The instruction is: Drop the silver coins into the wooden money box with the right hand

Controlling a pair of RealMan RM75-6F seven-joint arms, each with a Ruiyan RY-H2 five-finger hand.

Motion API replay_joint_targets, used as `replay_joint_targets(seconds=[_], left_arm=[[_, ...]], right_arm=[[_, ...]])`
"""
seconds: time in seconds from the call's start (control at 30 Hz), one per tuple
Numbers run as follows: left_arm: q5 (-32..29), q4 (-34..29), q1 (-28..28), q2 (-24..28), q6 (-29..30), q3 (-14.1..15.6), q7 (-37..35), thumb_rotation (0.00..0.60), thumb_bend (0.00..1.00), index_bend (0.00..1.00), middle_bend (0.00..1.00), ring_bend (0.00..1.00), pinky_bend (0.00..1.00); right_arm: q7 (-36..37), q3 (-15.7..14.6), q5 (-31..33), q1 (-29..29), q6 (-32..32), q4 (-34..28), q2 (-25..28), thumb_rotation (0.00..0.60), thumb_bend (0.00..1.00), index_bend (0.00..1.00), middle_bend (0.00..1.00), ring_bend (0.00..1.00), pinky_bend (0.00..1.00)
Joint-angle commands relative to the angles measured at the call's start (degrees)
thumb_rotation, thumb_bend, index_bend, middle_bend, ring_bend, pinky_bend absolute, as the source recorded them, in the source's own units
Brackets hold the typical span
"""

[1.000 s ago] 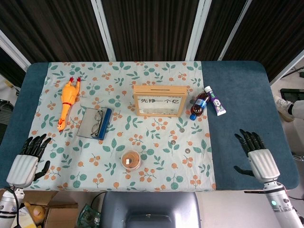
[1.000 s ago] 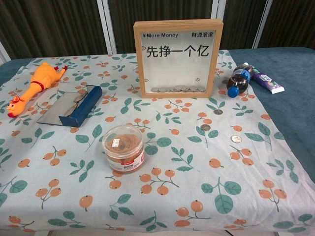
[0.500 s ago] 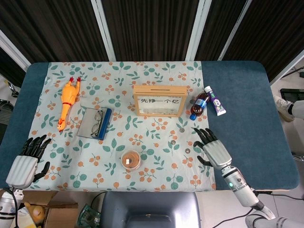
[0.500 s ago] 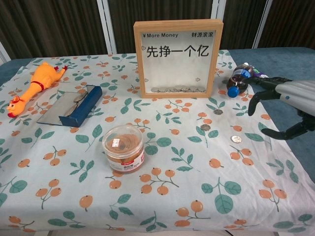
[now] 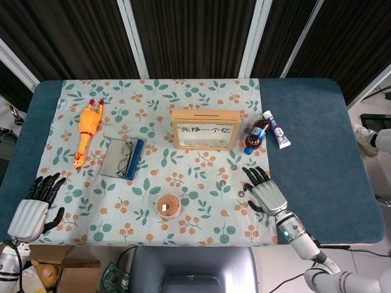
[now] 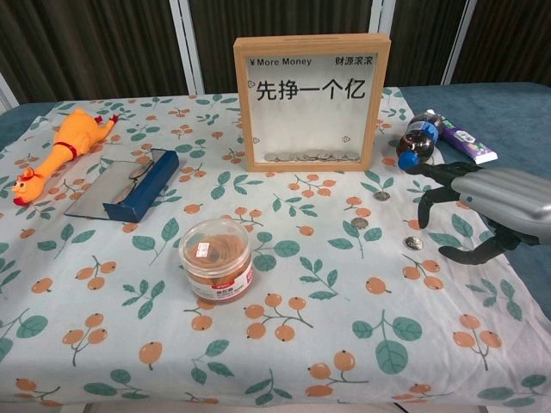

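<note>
Low at the frame's left edge the left hand (image 5: 29,212) lies spread, holding nothing. Lower right, the right hand (image 5: 265,193) hovers with fingers splayed just beside one of the silver coins (image 6: 414,243). Farther back, center, stands the wooden money box (image 5: 204,129).

the right hand (image 6: 495,202) ran off the right edge of the chest view, its wrist and arm cut away there. the left hand (image 5: 33,204) showed only from the head camera, its arm cropped at the bottom left corner. the coins lying inside the wooden money box (image 6: 312,101) were a blurred heap behind the pane, too small to count. print on the toothpaste tube (image 6: 463,138) could not be read. the bottle (image 6: 417,138) hid its own far end.
</note>
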Motion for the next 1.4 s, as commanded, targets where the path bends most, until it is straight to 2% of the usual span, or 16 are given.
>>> replay_joint_targets(seconds=[0.03, 0.6, 1.4], left_arm=[[-0.03, -0.05, 0.03, 0.05, 0.06, -0.02, -0.08, 0.6, 0.47, 0.0, 0.0, 0.0, 0.0], [-0.48, -0.18, 0.29, 0.61, 0.52, -0.36, -1.04, 0.6, 0.47, 0.0, 0.0, 0.0, 0.0], [-0.44, 0.0, 0.52, 0.91, 1.01, -0.48, -1.84, 0.6, 0.47, 0.0, 0.0, 0.0, 0.0]], right_arm=[[-0.29, -0.22, 0.42, 0.47, -0.64, 0.64, -0.35, 0.6, 0.5, 0.53, 0.04, 0.0, 0.0], [-2.2, -0.31, 3.3, 2.05, -3.22, 2.27, -1.84, 0.6, 0.51, 0.53, 0.04, 0.0, 0.0], [-3.89, -0.49, 4.86, 3.29, -3.76, 2.73, -3.0, 0.6, 0.53, 0.56, 0.06, 0.0, 0.0]])
